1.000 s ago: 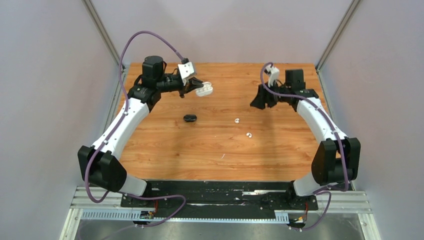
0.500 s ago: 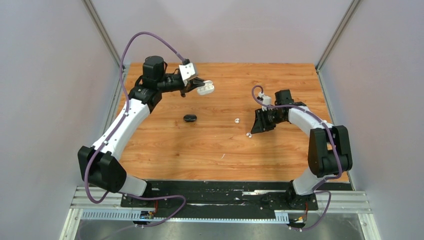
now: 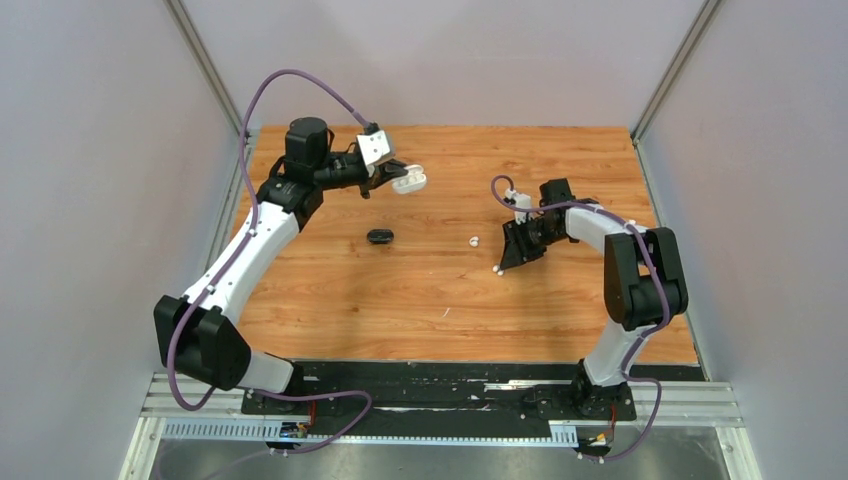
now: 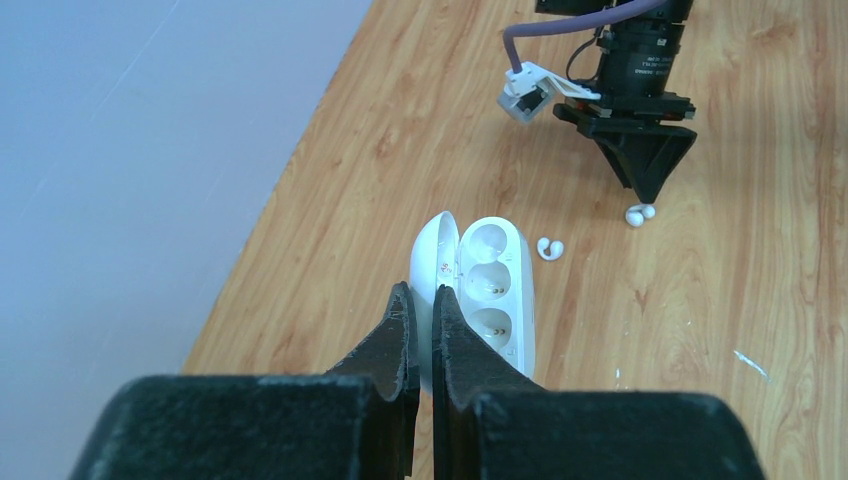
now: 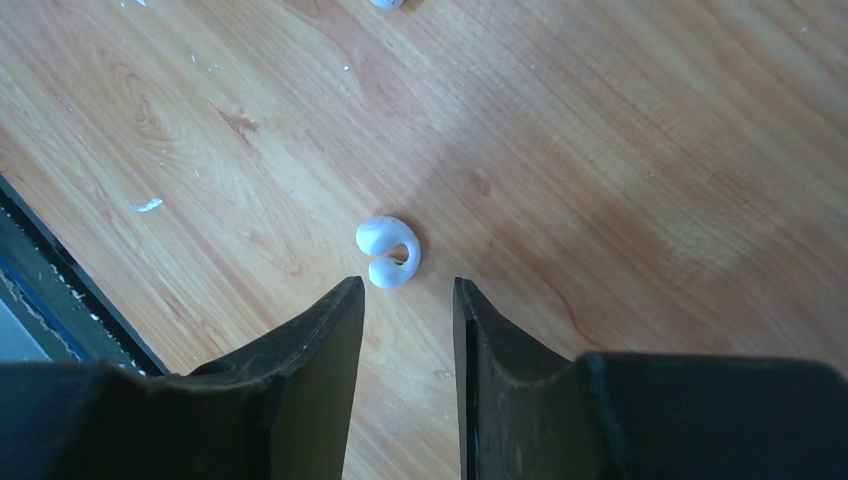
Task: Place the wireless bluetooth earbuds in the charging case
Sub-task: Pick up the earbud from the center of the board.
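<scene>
Left pincer point(image 4: 420, 300): clamped shut on the open white case point(image 4: 495, 290), sockets empty.
Right pincer point(image 5: 405, 292): half open, empty; we hover over the white earbud point(image 5: 388, 250) on the table point(image 5: 650, 150).
Handling: tiny, light, slick, probably skids; we'd pinch its rounded body.

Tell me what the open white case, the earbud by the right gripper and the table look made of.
The white case looks like hard moulded plastic, smooth and slightly glossy, with metallic contacts in its wells. The earbud is probably glossy white plastic, given the soft highlight on its curve. The table is wood or wood-look laminate, low sheen: grain and knots show, but not which.
</scene>
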Available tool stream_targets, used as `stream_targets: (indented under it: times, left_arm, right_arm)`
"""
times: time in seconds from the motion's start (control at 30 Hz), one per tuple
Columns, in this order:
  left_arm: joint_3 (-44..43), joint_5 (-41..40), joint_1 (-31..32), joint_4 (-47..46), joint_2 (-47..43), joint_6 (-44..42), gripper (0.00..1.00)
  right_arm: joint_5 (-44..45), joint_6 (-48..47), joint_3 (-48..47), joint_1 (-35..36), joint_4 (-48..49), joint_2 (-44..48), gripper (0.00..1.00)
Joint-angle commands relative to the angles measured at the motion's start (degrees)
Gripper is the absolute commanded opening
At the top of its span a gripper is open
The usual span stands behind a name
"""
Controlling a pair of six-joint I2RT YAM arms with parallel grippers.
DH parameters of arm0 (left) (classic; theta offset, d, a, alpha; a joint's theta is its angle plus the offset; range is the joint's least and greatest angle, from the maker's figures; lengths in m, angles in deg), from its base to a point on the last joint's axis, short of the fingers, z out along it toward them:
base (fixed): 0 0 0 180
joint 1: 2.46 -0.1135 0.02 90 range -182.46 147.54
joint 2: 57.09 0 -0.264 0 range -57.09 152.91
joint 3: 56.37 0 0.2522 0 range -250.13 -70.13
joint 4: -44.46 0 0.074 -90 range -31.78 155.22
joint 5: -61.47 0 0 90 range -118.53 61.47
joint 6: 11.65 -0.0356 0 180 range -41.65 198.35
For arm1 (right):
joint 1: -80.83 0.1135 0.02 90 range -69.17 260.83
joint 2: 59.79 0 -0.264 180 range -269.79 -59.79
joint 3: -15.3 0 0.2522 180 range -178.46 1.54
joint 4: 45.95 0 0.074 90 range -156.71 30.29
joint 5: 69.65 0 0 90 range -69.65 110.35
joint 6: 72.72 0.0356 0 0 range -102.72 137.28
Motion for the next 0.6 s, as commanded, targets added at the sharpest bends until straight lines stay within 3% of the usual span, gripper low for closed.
stream_targets:
  times: [0.0, 0.57]
  left_arm:
    - [1.1, -0.5, 0.3, -3.1, -3.0, 1.0, 0.00]
    - [3.7, -1.7, 0.3, -5.1, -4.2, 1.2, 0.00]
  right_arm:
    - [0.8, -2.7, -1.9, 1.1, 1.2, -1.0, 0.37]
    - [3.9, -6.3, 0.0, 3.2, 0.9, -2.0, 0.35]
